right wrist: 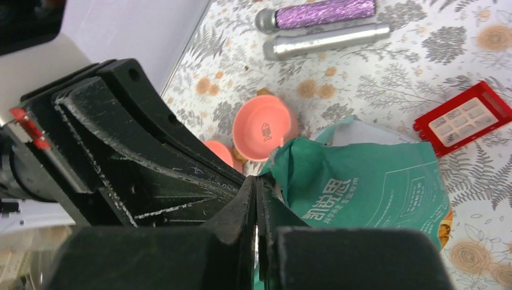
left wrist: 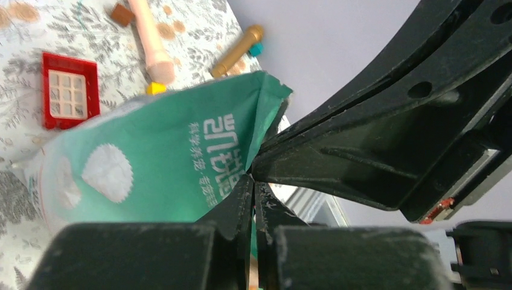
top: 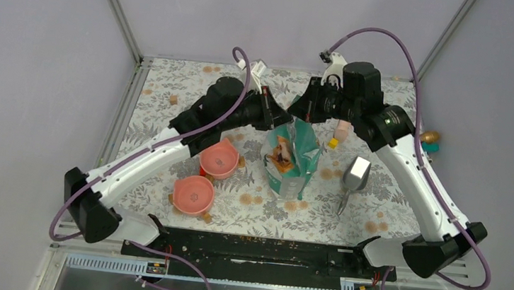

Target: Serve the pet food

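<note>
Top external view: the pouch (top: 294, 156) stands upright just under both grippers. L gripper (top: 271, 120) & R gripper (top: 300, 113) each pinch its top rim, one on each side, w/ their tips almost touching. Left wrist view: the L fingers are pressed tight w/ the green rim squeezed between them. Right wrist view: same for R, fingers pressed together on the crumpled top edge.

The pet food is prob. inside the pouch. You can't see one bit of it.

How it handles, my guess: the pouch is thin, soft, slick foil. It crinkles & bends, so it won't keep its shape when you pull. The bottom is prob. heavier w/ food, so it may sag or tip. Hold it at the top rim, where both grippers are. A pull apart there should open the mouth. Grip tight, b/c slick foil can slip out.

Hard to see: you can't tell if the top is open or sealed, or how full the pouch is. Black fingers fill most of both wrist views & hide the rim. Pink bowls (top: 219, 159) sit to the left of L gripper, nearer the arm bases, apart from the pouch. A silver scoop (top: 356, 174) lies to the right of R gripper, also apart.
</note>
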`<state>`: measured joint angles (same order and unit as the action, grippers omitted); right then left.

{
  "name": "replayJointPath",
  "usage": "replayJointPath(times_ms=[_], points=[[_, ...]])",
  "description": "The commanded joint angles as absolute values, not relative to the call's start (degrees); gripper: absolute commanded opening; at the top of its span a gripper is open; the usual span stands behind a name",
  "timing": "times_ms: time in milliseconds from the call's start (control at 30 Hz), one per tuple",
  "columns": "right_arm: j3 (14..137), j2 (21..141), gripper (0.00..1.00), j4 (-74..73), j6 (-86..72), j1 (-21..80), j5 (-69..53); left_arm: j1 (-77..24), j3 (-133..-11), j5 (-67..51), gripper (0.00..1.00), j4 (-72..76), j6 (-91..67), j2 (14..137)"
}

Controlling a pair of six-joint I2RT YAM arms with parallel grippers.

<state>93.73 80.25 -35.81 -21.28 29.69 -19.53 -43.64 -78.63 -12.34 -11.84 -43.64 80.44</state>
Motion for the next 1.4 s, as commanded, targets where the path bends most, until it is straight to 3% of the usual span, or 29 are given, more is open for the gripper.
replayJointPath(times_ms=[0, 133, 300, 433, 633, 767, 1200, 1367], points=[[88.73, 76.14, 0.0, -37.03, -19.79, 36.33, -23.28, -48.94, -75.36, -15.13, 0.0, -7.66, -45.72, 73.29], [85.62, 72.09, 0.0, -37.01, -19.86, 37.43, -18.08, -50.34, -74.16, -11.1, 0.0, -10.51, -45.15, 70.9], [86.13, 71.02, 0.0, -39.77, -18.47, 37.44, -2.99, -50.5, -74.64, -2.75, 0.0, -15.07, -43.53, 69.67], [87.08, 71.01, 0.0, -38.71, -17.53, 37.39, -2.61, -50.47, -76.28, -0.36, 0.0, -16.66, -42.19, 70.79], [86.71, 70.98, 0.35, -35.59, -17.82, 37.41, -8.42, -50.23, -76.86, -1.29, 0.0, -16.46, -41.54, 72.1], [86.62, 71.16, 0.42, -33.14, -19.33, 37.43, -9.49, -49.27, -74.15, -4.11, 0.0, -12.33, -41.37, 70.86], [81.55, 69.79, 0.41, -33.78, -23.44, 37.44, -19.34, -46.4, -68.89, -8.94, 0.0, -4.76, -44.88, 69.35], [79.28, 68.61, 0.23, -33.51, -25.8, 37.41, -16.11, -45.67, -67.35, -7.9, 0.0, -3.22, -45.6, 68.37]])
